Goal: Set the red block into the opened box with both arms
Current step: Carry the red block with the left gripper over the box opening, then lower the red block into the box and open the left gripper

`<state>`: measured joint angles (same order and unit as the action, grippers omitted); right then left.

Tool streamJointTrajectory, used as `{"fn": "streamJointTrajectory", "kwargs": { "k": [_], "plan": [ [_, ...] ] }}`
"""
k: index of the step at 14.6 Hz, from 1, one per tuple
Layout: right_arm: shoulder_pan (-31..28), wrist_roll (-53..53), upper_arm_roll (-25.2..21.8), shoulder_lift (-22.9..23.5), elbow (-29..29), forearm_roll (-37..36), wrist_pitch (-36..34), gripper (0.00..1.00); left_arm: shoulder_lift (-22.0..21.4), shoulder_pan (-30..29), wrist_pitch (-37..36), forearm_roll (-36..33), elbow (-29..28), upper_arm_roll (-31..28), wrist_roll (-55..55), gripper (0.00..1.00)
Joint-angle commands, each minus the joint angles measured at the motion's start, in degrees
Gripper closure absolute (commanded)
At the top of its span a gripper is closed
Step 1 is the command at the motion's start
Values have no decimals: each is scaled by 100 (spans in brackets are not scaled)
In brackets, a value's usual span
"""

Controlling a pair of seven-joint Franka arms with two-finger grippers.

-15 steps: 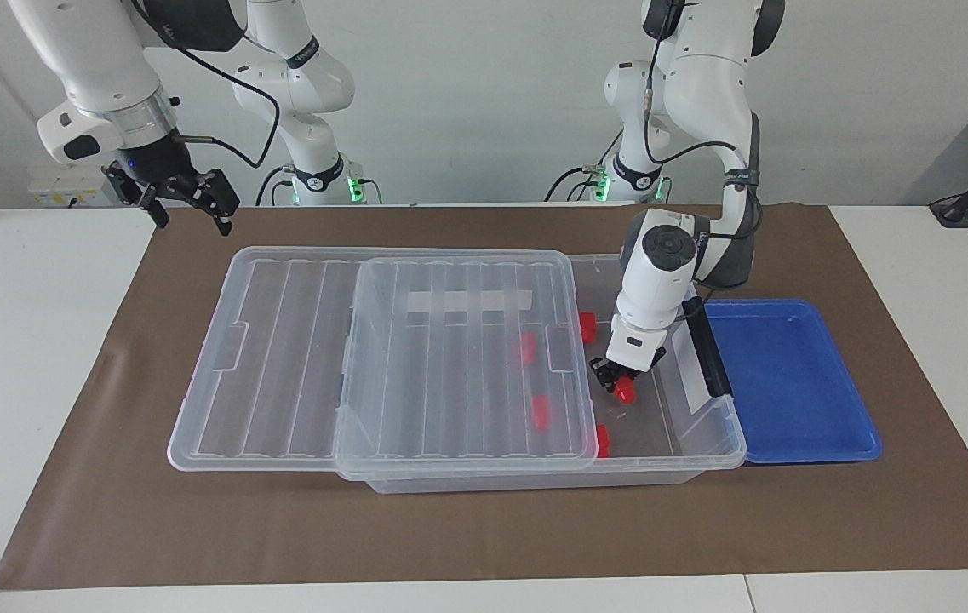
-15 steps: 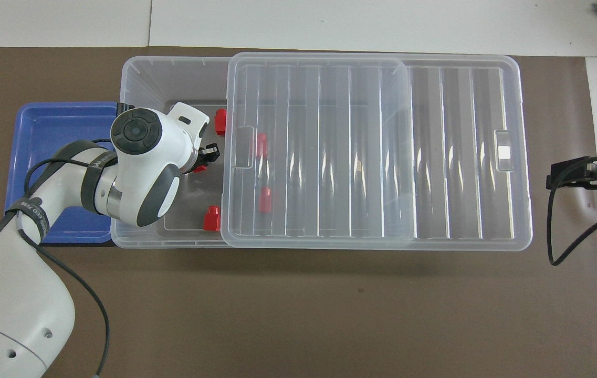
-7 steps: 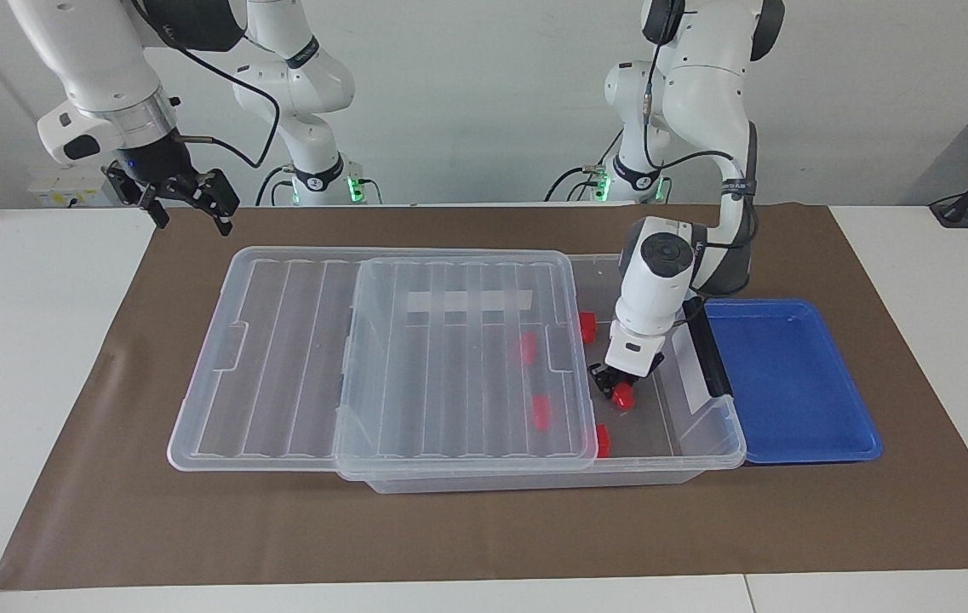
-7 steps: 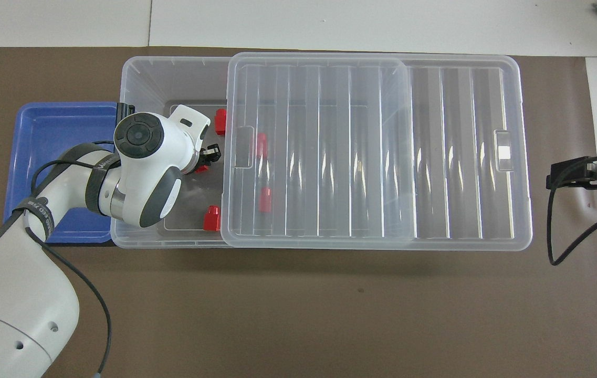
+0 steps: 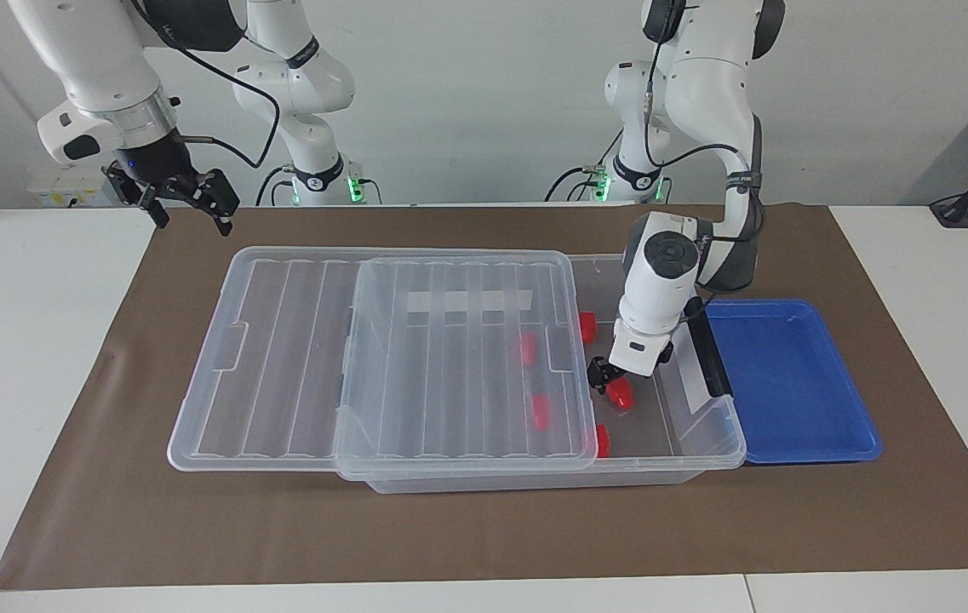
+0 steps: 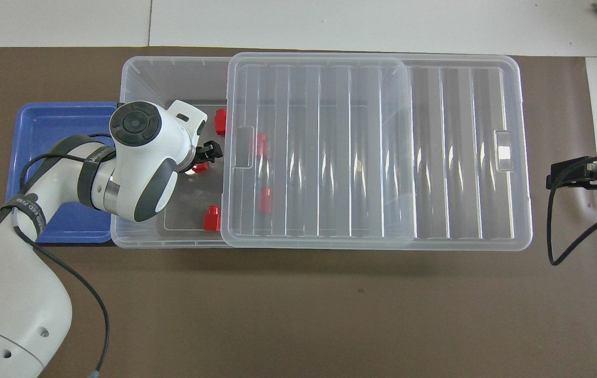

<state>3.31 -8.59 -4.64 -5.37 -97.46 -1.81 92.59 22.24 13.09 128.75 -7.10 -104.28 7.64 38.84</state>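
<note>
A small glossy red block (image 5: 619, 393) is seen on the floor of the clear ribbed-lidded box (image 5: 709, 443), just below the left gripper (image 5: 607, 382), whose fingers are spread. The right gripper (image 5: 186, 203), also spread, is held over the brown mat's (image 5: 484, 528) edge.

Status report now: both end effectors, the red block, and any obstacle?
Left end effector open, low inside the box, red block lying under it. Right end effector open, waiting over the mat. Lid covers most of the box.
</note>
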Motion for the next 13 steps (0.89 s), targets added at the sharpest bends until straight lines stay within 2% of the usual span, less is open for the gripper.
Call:
{"fn": "streamJointTrajectory", "kwargs": {
  "k": [1, 4, 10, 11, 12, 13],
  "plan": [
    [-76, 130, 24, -104, -115, 146, 13, 0, -517, 0, -621, -38, -5, -8, 80, 0],
    [-85, 121, 24, -104, -115, 146, 13, 0, -930, -17, -1131, 102, 30, -43, 89, 0],
    [-94, 139, 24, -104, -142, 146, 22, 0, -1485, -255, -2493, 253, 706, -52, 19, 0],
    [-94, 217, 24, -104, -142, 146, 22, 7, -1529, -263, -2678, 235, 847, -52, 19, 0],
    [-111, 383, 24, -104, -142, 146, 57, 25, -1634, -290, -2863, 200, 909, -61, 1, 0],
    [-120, 559, 16, -96, -150, 146, 109, 61, -1783, -394, -2969, 191, 892, -52, -69, 0]
  ]
}}
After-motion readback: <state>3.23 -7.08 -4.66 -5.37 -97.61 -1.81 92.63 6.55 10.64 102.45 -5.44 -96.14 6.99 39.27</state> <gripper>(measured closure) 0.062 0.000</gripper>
